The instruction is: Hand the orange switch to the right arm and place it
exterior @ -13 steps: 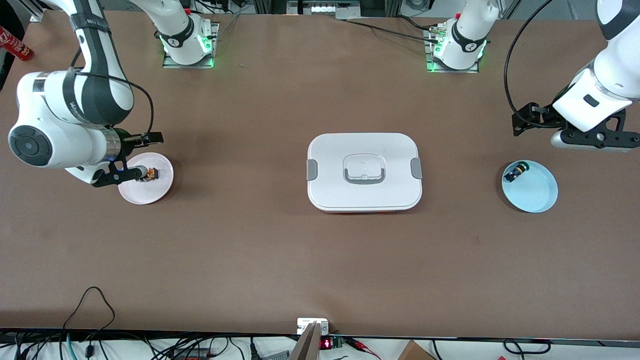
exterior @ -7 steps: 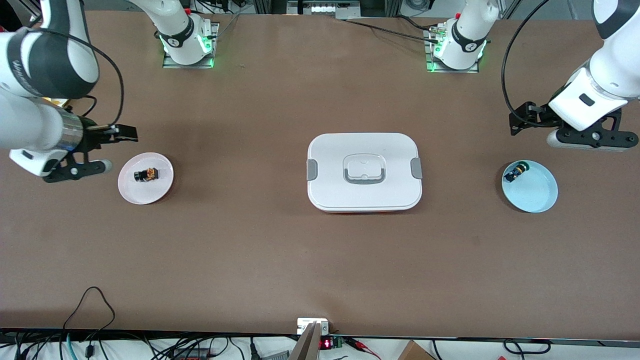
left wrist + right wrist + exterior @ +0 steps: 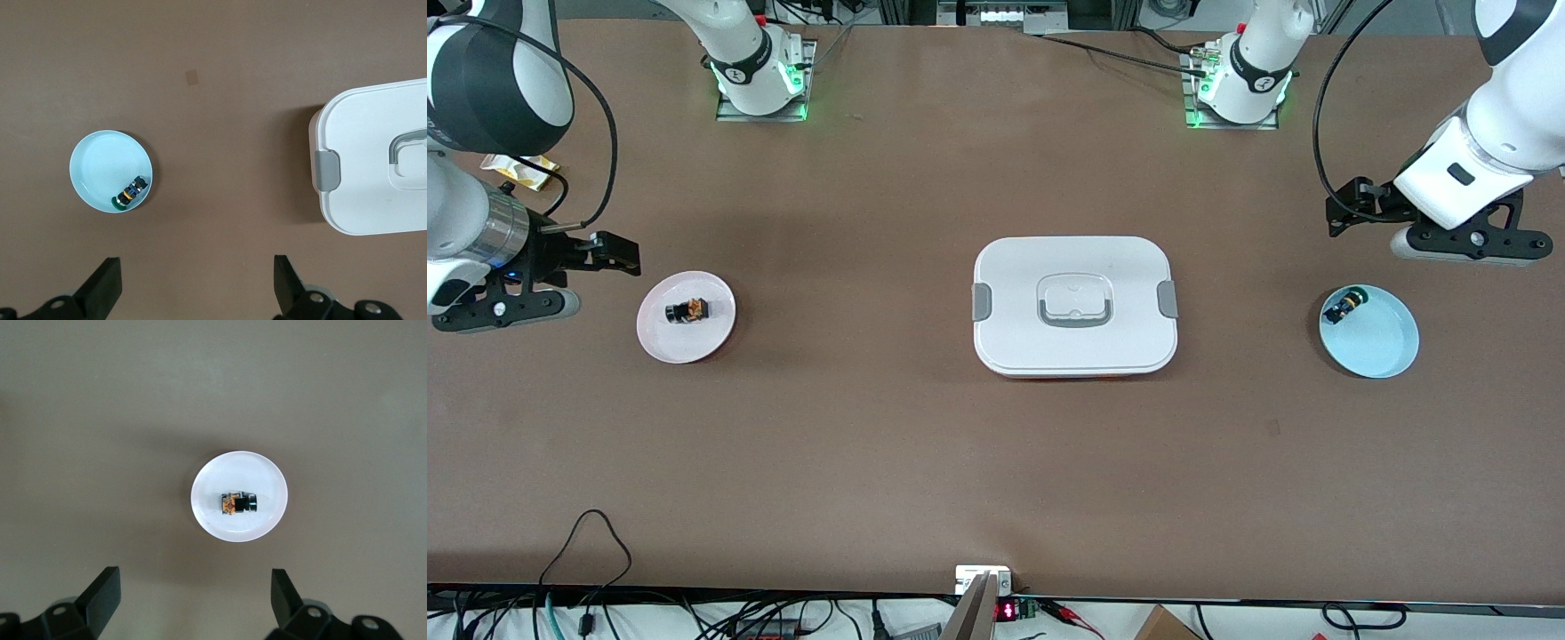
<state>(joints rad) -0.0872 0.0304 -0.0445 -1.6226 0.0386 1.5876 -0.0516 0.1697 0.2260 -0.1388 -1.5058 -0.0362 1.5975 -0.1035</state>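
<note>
The orange switch (image 3: 687, 311) lies on its side on a small pale pink plate (image 3: 685, 345) at the right arm's end of the table. It also shows in the right wrist view (image 3: 238, 503), in the middle of the plate (image 3: 240, 528). My right gripper (image 3: 605, 280) is open and empty, beside the plate on the side toward the table's end; the right wrist view (image 3: 195, 587) shows its fingers wide apart over bare table. My left gripper (image 3: 1365, 236) is open and empty (image 3: 197, 273) over the table near a light blue plate (image 3: 1387, 351).
The blue plate (image 3: 100, 167) holds a small black switch with a green-yellow face (image 3: 1344, 307) (image 3: 130, 193). A white lidded box (image 3: 1014, 342) (image 3: 373, 207) sits mid-table. A yellow wrapper (image 3: 516, 166) lies near the right arm. Cables run along the table's front edge.
My right gripper let go of the orange switch on the pink plate, then drew back off the plate toward the table's end. The left arm shifted slightly.
</note>
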